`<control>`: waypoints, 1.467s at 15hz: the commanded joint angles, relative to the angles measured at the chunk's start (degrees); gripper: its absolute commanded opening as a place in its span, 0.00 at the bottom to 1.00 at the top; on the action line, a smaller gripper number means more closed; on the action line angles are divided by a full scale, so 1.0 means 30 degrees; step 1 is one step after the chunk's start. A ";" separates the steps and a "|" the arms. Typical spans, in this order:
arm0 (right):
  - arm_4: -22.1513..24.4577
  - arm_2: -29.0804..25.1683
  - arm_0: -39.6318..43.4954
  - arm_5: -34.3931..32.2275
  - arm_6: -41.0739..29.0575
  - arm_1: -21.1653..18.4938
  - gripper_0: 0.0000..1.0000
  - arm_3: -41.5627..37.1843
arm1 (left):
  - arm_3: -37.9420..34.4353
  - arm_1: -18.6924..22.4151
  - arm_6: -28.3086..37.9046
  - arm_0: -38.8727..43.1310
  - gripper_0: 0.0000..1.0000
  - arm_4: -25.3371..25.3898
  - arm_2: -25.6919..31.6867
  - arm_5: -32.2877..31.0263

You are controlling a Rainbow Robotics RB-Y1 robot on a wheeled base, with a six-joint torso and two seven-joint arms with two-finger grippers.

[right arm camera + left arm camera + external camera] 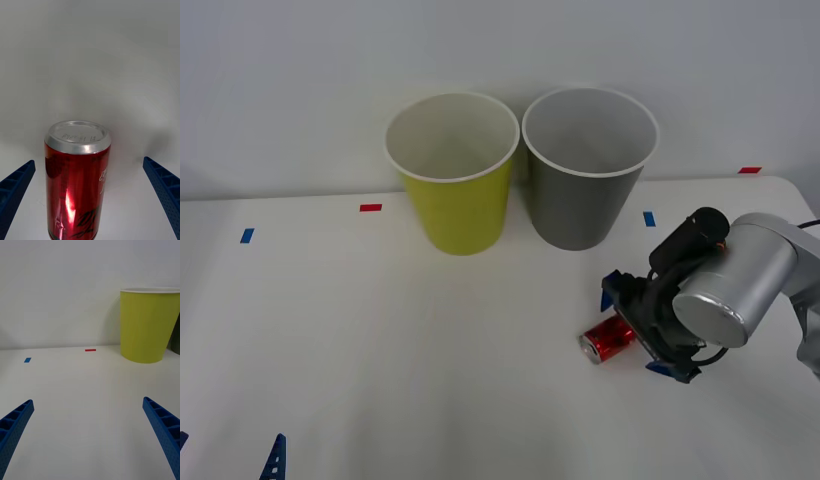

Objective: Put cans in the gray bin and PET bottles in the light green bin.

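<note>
A small red can (608, 340) with silver ends lies on its side on the white table, in front of the gray bin (585, 195). My right gripper (632, 333) is low over the table and open, one blue finger on each side of the can. In the right wrist view the can (77, 180) lies between the fingers (17, 183) without touching them, closer to one. The light green bin (455, 200) stands upright beside the gray bin at the back. My left gripper (228, 450) rests open at the near left edge, facing the light green bin (148, 326). PET bottles are out of view.
Small tape marks sit on the table (380, 350): red (370, 207) and blue (246, 236) at the left, blue (649, 218) and red (749, 170) at the right. A white wall rises right behind the bins. The gray bin's side (176, 339) shows in the left wrist view.
</note>
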 commanded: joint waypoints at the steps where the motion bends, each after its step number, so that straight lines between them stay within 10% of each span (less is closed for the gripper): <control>1: -0.0370 0.0458 -0.0903 -0.0024 -0.0060 0.0367 1.00 0.1232 | -0.0001 0.0000 0.0000 0.0000 1.00 0.0000 0.0000 0.0000; 13: -0.1220 0.2157 -0.3012 0.0005 -0.0470 0.0894 1.00 0.3810 | -0.0001 0.0000 0.0000 0.0000 1.00 0.0000 0.0000 0.0000; 14: -0.1161 0.2186 -0.3012 0.0005 -0.0441 0.0923 0.93 0.3810 | -0.0001 0.0000 0.0000 0.0000 1.00 0.0000 0.0000 0.0000; 16: -0.1161 0.2186 -0.3012 -0.0024 -0.0441 0.0923 0.07 0.3810 | -0.0001 0.0000 0.0000 0.0000 1.00 0.0000 0.0000 0.0000; 22: -0.0370 0.2186 -0.2778 0.0005 -0.0411 0.1304 0.00 0.3693 | -0.0001 0.0000 0.0000 0.0000 1.00 0.0000 0.0000 0.0000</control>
